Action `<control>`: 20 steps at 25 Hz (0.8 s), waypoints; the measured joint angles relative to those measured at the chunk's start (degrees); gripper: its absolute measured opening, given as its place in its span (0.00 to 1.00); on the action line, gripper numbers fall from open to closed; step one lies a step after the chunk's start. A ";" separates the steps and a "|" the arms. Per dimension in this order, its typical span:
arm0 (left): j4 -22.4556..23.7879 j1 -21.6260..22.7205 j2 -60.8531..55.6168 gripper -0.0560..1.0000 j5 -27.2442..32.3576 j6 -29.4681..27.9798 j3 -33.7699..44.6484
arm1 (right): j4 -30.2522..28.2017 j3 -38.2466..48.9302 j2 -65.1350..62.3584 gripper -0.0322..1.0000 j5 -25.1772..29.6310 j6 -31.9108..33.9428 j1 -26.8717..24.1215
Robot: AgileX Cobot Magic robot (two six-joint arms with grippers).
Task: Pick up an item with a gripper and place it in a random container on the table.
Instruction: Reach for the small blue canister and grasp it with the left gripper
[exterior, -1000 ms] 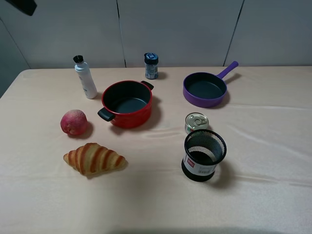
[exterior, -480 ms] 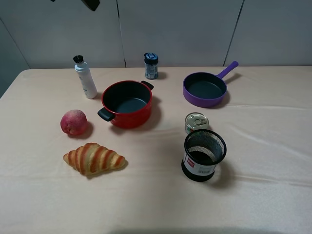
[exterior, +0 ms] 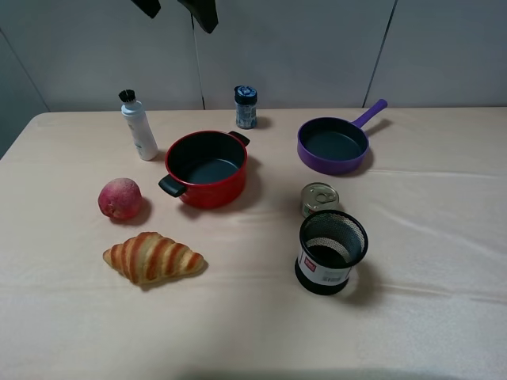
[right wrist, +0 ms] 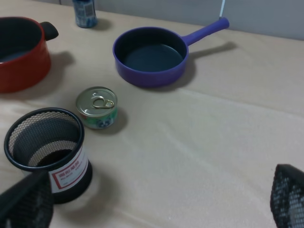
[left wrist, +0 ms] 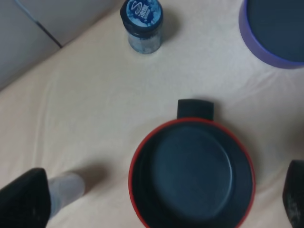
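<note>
The small glass jar (exterior: 245, 107) with a dark blue lid stands upright at the back of the table, behind the red pot. It also shows in the left wrist view (left wrist: 141, 24) and the right wrist view (right wrist: 84, 12). The black wire-mesh cup (exterior: 331, 252) with a white and red label stands front right and looks empty; it also shows in the right wrist view (right wrist: 47, 152). My left gripper (exterior: 176, 9) is open and empty, high above the back of the table, left of the jar. In its wrist view (left wrist: 156, 204) it hangs over the pot. My right gripper (right wrist: 156, 199) is open and empty near the cup.
A red pot (exterior: 207, 168) with black handles stands mid-table. A purple frying pan (exterior: 334, 144) is at the back right. A silver tin can (exterior: 319, 198) stands just behind the cup. A white bottle (exterior: 138, 127), a peach (exterior: 120, 198) and a croissant (exterior: 153, 257) lie to the left.
My left gripper has moved right along the top of the exterior view, toward the jar's side. Nothing on the table has moved.
</note>
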 joint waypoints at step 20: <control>-0.28 0.00 16.42 0.99 -12.20 0.00 -7.44 | 0.00 0.00 0.00 0.70 0.00 0.00 0.00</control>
